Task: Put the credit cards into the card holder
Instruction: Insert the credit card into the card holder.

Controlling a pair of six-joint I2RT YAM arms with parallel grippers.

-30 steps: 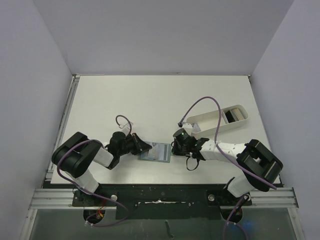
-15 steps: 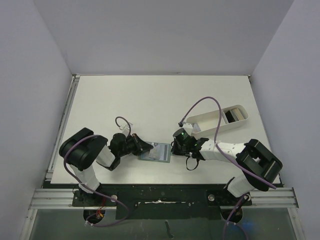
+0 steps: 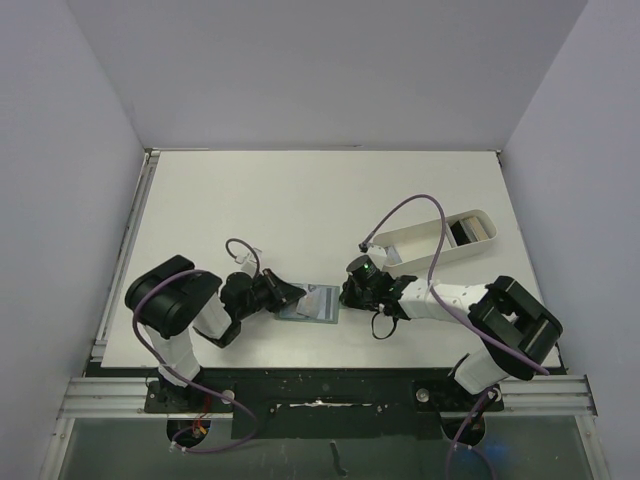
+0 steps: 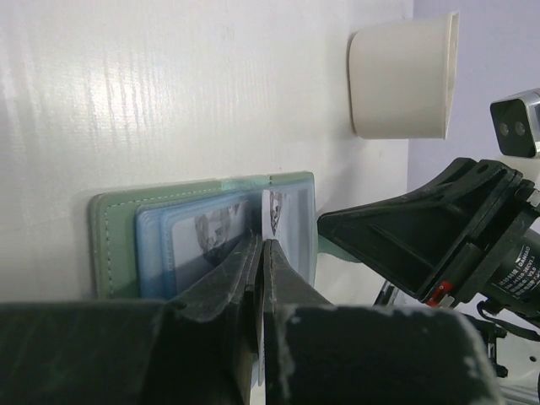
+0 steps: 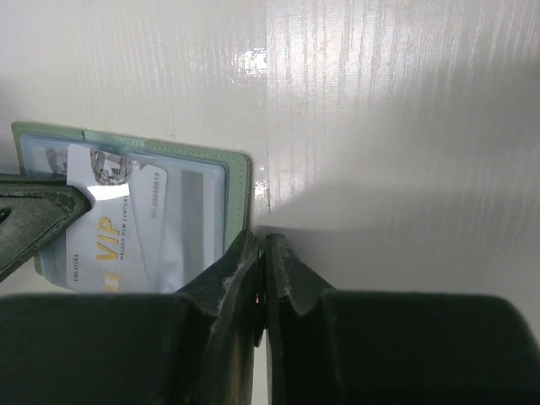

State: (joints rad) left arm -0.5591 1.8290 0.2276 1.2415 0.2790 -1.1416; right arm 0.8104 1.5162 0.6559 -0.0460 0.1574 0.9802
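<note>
The card holder lies open near the table's front edge, grey-green outside and pale blue inside. My left gripper is at its left side, shut on a pale credit card held on edge. In the right wrist view this card reads "VIP" and lies over the holder's slots, with a left finger on its corner. My right gripper is shut, its tips pressing at the holder's right edge. More cards, dark and beige, sit in the tray.
A long white oval tray lies at the right, angled toward the back; its rounded end shows in the left wrist view. Purple cables loop over both arms. The two grippers face each other closely across the holder.
The left arm's elbow has swung a little to the right, toward the holder. Both grippers, the card and the holder stay about where they were.
</note>
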